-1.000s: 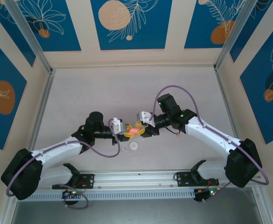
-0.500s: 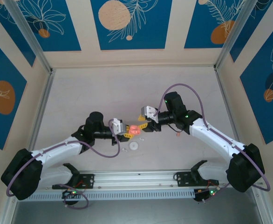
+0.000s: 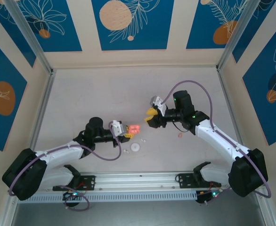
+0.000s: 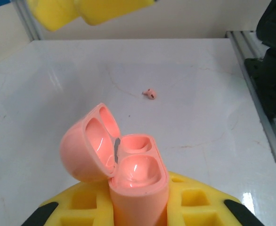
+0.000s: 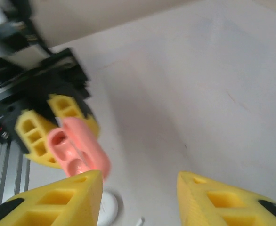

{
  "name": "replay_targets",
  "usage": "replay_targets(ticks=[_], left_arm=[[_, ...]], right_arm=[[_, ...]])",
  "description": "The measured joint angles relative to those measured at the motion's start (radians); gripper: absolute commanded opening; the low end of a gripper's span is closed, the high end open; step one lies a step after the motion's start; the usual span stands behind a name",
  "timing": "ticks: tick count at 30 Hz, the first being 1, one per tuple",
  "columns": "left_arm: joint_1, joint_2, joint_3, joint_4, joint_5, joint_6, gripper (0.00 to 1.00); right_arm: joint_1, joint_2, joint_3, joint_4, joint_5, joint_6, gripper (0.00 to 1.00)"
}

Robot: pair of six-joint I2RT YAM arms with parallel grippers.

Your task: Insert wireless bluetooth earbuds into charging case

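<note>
Left gripper (image 3: 127, 133): clamped on one open pink case (image 4: 128, 165).
Right gripper (image 5: 139, 178): parted, empty.
Loose: one pink earbud (image 4: 150, 93), two white earbuds (image 3: 126, 151), one white case (image 3: 136, 147).

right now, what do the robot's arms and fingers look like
The left arm and right arm have white shells and black joints. A purple cable loops along each. The fingers are blocky yellow with square cut-outs. Green lights glow on the right arm.

Salmon-pink case (image 4: 128, 169), yellow fingers (image 5: 58, 197).
Pink earbud (image 4: 150, 93) on a pale veined table (image 4: 199, 117); white case (image 3: 136, 147); blue walls (image 3: 128, 28) with white leaf outlines, orange discs.
</note>
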Motion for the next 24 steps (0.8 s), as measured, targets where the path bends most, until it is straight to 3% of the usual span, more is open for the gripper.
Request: replay_targets(ticks=[8, 16, 24], left_arm=[[0.000, -0.008, -0.028, 0.005, -0.077, -0.018, 0.15], [0.000, -0.032, -0.029, -0.008, -0.111, -0.018, 0.15], [0.000, -0.057, -0.029, -0.044, -0.132, -0.010, 0.15]], right_arm=[[-0.076, 0.265, 0.203, -0.280, 0.233, 0.255, 0.43], [-0.088, 0.483, 0.244, -0.367, 0.270, 0.346, 0.46], [-0.087, 0.569, 0.265, -0.361, 0.283, 0.383, 0.47]])
